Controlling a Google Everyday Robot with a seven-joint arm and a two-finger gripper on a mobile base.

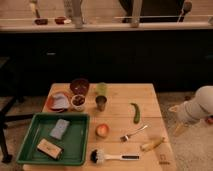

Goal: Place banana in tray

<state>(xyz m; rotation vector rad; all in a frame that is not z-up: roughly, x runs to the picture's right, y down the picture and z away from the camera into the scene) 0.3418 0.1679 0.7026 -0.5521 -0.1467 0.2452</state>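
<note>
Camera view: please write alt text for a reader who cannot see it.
A small yellow banana lies near the wooden table's front right corner, far from the large dark green plastic tray at front left. The robot's open gripper hangs beyond the right edge, holding nothing.
</note>
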